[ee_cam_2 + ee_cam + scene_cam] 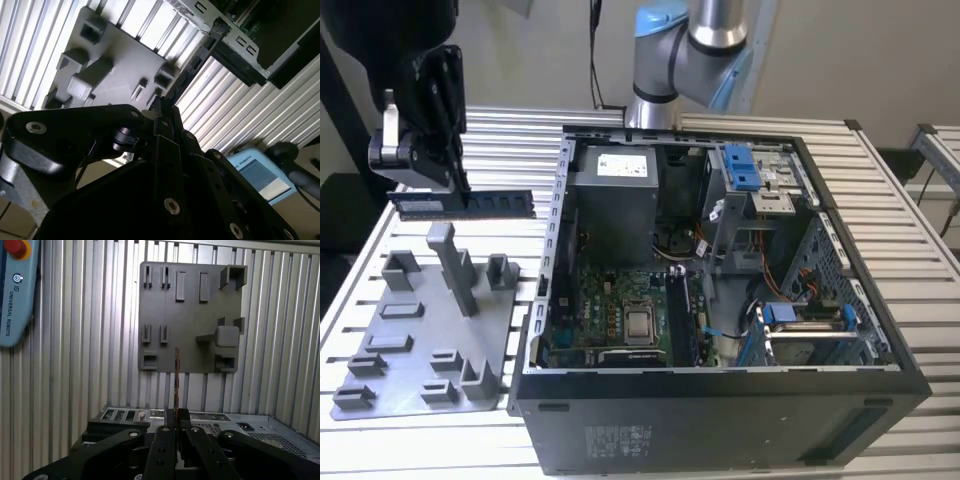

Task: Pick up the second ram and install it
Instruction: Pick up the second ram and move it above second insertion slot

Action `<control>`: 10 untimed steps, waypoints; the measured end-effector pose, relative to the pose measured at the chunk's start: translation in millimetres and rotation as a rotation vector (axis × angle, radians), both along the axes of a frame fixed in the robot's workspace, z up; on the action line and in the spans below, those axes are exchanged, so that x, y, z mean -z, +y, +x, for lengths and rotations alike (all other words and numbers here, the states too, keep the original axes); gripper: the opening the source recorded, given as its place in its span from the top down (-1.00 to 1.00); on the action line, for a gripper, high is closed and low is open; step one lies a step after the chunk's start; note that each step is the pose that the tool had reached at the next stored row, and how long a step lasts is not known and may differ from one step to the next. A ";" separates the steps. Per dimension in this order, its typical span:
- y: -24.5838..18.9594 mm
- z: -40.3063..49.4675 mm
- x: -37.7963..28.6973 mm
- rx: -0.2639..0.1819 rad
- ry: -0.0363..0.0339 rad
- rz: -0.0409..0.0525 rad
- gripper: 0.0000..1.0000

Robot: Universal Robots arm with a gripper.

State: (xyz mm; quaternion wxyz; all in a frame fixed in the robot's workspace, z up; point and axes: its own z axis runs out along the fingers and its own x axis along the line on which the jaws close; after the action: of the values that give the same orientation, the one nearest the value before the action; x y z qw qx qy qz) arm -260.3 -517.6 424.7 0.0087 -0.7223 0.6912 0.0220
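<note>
**Thin grip on a long board: any tilt risks a bad seat**

The pincer point(460, 192) is clamped on the second ram point(490, 204). It holds the stick in the air above the grey tray point(420, 330), at about nine o'clock from the open computer case point(720, 430) in the exterior view.

The fingers appear to pinch only the flat faces along the upper edge, so I judge that the stick could pivot or slip if either end knocks something. The likeliest obstacle is the case wall, which stands between the stick and the motherboard point(610, 300). A stick that arrives skewed or off its slot could jam, and pressing on it then could strain the board.

The stick itself is long, narrow and flat, a dark blue-green board carrying a row of black chips. It is held on edge and close to level. In the first wrist view it appears edge-on as a thin line point(176, 375) rising from between the pincer's closed fingers point(176, 416).
</note>
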 end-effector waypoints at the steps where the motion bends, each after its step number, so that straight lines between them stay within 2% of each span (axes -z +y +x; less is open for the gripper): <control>1: 0.0 4.1 0.0 0.000 0.0000 0.0000 0.72; 10: 0.8 40.8 0.0 0.001 0.0001 0.0000 0.72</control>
State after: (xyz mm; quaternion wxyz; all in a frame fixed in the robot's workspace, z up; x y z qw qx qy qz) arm -219.5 -516.8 424.7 0.0087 -0.7219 0.6916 0.0220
